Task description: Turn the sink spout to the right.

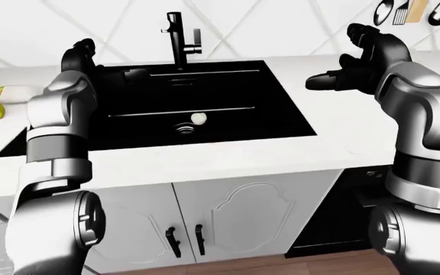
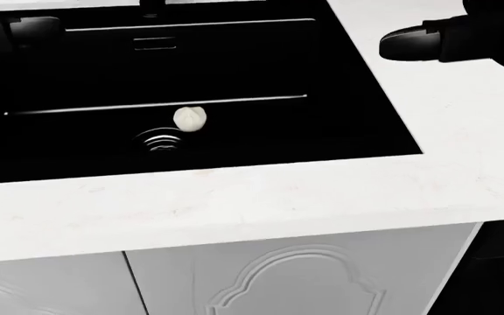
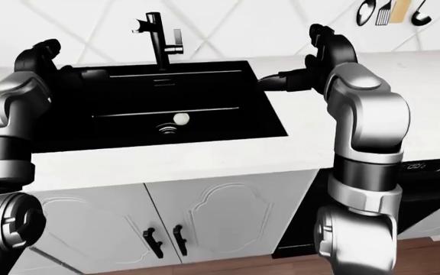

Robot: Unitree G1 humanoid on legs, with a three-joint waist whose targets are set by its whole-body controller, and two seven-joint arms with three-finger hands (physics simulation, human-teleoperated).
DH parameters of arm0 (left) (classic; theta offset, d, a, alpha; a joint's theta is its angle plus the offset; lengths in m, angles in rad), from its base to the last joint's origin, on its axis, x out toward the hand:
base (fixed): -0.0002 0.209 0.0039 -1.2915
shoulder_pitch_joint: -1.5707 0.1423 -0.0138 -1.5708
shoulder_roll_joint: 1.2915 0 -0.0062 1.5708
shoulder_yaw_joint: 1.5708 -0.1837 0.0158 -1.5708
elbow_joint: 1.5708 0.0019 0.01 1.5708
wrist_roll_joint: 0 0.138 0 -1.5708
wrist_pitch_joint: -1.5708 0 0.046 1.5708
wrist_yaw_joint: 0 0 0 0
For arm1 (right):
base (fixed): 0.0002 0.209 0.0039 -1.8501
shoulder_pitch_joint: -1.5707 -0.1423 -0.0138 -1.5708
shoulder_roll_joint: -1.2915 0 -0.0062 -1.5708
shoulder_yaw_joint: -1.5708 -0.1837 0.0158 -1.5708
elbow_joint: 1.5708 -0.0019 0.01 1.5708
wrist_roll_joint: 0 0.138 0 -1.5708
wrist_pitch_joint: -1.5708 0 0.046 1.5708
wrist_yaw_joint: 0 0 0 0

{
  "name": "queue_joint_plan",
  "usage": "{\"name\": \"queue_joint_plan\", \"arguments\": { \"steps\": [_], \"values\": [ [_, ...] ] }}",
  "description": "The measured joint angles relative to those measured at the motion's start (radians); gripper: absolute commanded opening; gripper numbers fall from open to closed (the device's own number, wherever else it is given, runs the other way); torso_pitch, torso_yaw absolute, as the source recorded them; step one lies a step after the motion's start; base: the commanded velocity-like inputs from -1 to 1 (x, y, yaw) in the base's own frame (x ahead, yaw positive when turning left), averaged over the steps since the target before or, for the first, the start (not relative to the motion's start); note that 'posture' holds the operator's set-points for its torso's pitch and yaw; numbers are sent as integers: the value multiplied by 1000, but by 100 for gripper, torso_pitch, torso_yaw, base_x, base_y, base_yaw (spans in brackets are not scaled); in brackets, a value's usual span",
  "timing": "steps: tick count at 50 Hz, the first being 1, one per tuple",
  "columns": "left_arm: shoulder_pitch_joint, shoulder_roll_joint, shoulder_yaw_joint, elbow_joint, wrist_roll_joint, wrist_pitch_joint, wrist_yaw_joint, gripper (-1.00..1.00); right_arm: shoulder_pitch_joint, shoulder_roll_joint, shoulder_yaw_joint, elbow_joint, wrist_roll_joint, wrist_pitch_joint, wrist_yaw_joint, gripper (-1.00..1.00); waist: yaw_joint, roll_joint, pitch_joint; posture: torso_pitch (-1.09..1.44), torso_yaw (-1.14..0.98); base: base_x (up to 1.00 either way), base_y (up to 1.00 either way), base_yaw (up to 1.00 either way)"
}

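Spout [image 1: 175,34] first: in the left-eye view the black sink faucet stands upright at the top edge of the black sink [image 1: 281,97], about midway along that edge, with a side lever [image 1: 196,39] on its right. Its short outlet at the top points toward the view's left. It looks like rigid metal on a swivel base, so I judge it stiff, smooth and somewhat slippery; it should turn rather than lift, and the best hold is high on the column near the outlet, where a sideways push has leverage. The left hand [image 1: 80,54] hangs over the sink's top left corner, apart from the faucet; its fingers are too dark to tell whether spread or curled. The right hand [image 1: 354,71] hovers over the white bench [image 1: 205,163] beside the sink's right edge, fingers held close together and holding nothing. A small pale round object [image 1: 198,118] lies in the basin just beside the drain [image 1: 185,128].

In the head view only the faucet's foot shows at the top edge. The pale object touches the drain's rim, and one fingertip of the right hand shows at top right over the bench.

The right-eye view shows the same layout, with white cabinet doors [image 3: 205,223] below the bench.
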Motion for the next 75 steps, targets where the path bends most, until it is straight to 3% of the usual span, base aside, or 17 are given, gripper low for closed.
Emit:
{"name": "queue_joint_plan", "arguments": {
  "steps": [6, 8, 12, 16, 19, 20, 26, 30, 33, 35, 38, 40, 44, 47, 51, 55, 75],
  "values": [
    [-12, 9, 1, 10, -3, -10, -6, 100, -17, -9, -6, -21, -4, -11, -2, 100, 10, -96, -7, 0, 0, 18, 0, 0],
    [-8, -2, -7, 29, -5, -19, -11, 100, -7, -12, -15, -13, -9, -12, -4, 100, -3, -76, 3, 0, 0, 18, 0, 0],
    [-5, -3, -10, 54, -9, -17, -18, 100, -2, -13, -15, 5, -18, 11, -8, 100, -10, -62, 4, 0, 0, 18, 0, 0],
    [-6, 5, -4, 32, -9, -20, -14, 100, -10, -14, -14, -13, -15, 5, -5, 100, -11, -17, 9, 0, 0, 18, 0, 0],
    [-12, 10, -3, 19, -11, -24, -13, 100, -12, -14, -16, -17, -15, -1, -4, 100, -19, 37, 1, 0, 0, 18, 0, 0],
    [-13, 16, -1, 17, -11, -25, -13, 100, -10, -8, -14, -19, -15, -5, -4, 100, -16, 40, -3, 0, 0, 18, 0, 0],
    [1, 24, 7, 46, -4, -14, -2, 100, 3, 3, 6, -4, -1, 12, 6, 100, 1, 16, 1, 0, 0, 18, 0, 0],
    [-10, 24, 5, 41, -7, -22, -6, 100, -12, -3, -3, -16, -7, 2, 2, 100, 4, -33, 2, 0, 0, 18, 0, 0],
    [-16, 25, 5, 34, -8, -27, -6, 100, -19, -5, -4, -20, -9, -9, 2, 100, 9, -91, -7, 0, 0, 18, 0, 0],
    [-7, 12, 0, 26, -10, -32, -8, 100, -10, -9, -12, -18, -11, -11, 0, 100, -5, -75, 2, 0, 0, 18, 0, 0],
    [2, 1, -11, 43, -17, -21, -15, 100, 0, -11, -17, 0, -19, 5, -5, 100, -15, -74, 4, 0, 0, 17, 0, 0],
    [3, 4, -10, 41, -18, -12, -16, 100, -6, -11, -17, -1, -22, 11, -7, 100, -18, -57, -11, 0, 0, 18, 0, 0],
    [-2, 11, -3, 13, -18, -14, -12, 100, -12, -7, -10, -16, -20, 8, -6, 100, -14, -22, -11, 0, 0, 18, 0, 0],
    [-3, 18, 2, 5, -18, -19, -9, 100, -18, -5, -5, -22, -15, 5, -2, 100, -13, 26, -2, 0, 0, 12, 0, 0],
    [7, 30, 15, 9, -15, -18, -6, 100, -10, 0, 11, -27, -10, -5, 12, 100, -17, -5, 10, 0, 0, 0, 0, 0],
    [17, 21, -1, 28, -17, -4, -31, 100, -9, 2, 10, -19, -14, 4, 19, 100, -15, -20, 19, 0, 0, 0, 0, 0],
    [27, 24, 3, -18, -30, -8, -71, 100, -6, -9, -7, -44, -24, 12, 21, 100, -10, -20, 15, -1, 0, 0, 0, 0]
  ]
}}
